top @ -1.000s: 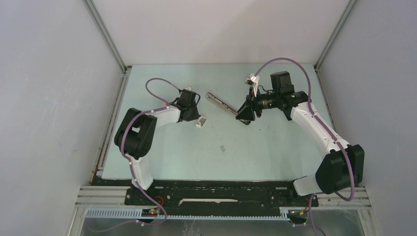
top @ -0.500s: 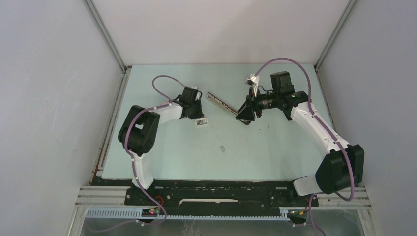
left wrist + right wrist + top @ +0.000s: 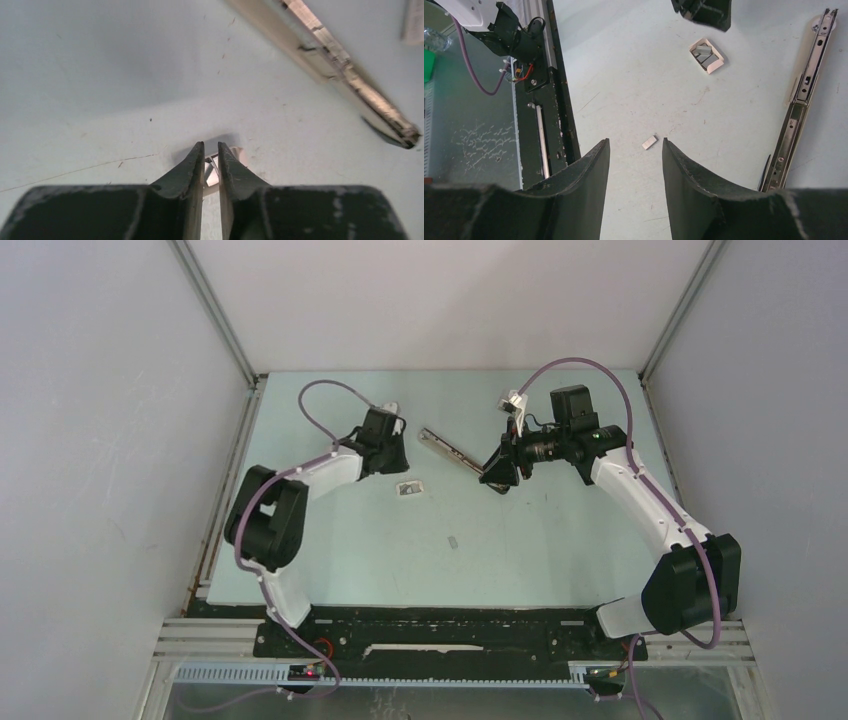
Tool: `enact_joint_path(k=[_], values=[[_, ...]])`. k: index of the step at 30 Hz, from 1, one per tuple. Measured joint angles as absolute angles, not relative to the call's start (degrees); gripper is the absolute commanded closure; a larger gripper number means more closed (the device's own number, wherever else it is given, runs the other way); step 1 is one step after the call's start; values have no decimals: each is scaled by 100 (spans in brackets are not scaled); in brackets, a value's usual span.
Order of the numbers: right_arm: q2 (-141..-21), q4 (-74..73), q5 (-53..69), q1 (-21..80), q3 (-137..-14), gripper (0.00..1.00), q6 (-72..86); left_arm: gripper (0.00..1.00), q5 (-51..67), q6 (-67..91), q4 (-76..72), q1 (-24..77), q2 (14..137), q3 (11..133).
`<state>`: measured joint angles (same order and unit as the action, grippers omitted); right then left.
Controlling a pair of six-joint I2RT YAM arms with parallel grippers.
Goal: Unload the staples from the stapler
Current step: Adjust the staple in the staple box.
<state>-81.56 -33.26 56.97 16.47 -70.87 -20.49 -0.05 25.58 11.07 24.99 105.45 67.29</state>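
The stapler (image 3: 445, 448) lies opened out on the table, its long metal rail (image 3: 804, 95) bare. A small open white box (image 3: 408, 488) holds grey staples (image 3: 704, 52). One loose staple strip (image 3: 452, 540) lies nearer the front (image 3: 650, 142). My left gripper (image 3: 397, 464) hangs just behind the box (image 3: 240, 152). Its jaws (image 3: 210, 145) are almost together, with a thin slit and nothing in it. My right gripper (image 3: 497, 480) stands open and empty (image 3: 635, 141) by the stapler's near end. The rail runs past the outside of its right finger (image 3: 684, 165).
The stapler rail (image 3: 345, 75) crosses the upper right of the left wrist view. A black frame (image 3: 536, 100) with cables runs along the table's front edge. Grey walls close in the table (image 3: 330, 560) on the left, right and back.
My left arm has risen a little from the white box, leaving the box on the table. Its jaws have parted by a sliver. The right arm has not moved.
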Motion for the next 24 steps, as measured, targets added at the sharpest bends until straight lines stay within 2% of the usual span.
enact_joint_path(k=[3, 7, 13, 17, 24], values=[[-8156, -3328, 5710, 1647, -7087, 49, -2047, 68, -108, 2471, 993, 2499, 10066, 6650], [-8156, -3330, 5712, 1647, -7087, 49, -2047, 65, -110, 2320, 746, 2506, 9369, 6281], [-8156, -3341, 5712, 1647, -7087, 49, -2047, 66, 64, 1981, 685, 2644, 9096, 5896], [-8165, -3343, 5712, 1647, -7087, 49, -2047, 71, 62, 1743, 805, 2869, 9098, 5876], [-8197, -3347, 5712, 1647, -7087, 49, -2047, 74, -163, 1389, 1048, 3122, 9443, 5902]])
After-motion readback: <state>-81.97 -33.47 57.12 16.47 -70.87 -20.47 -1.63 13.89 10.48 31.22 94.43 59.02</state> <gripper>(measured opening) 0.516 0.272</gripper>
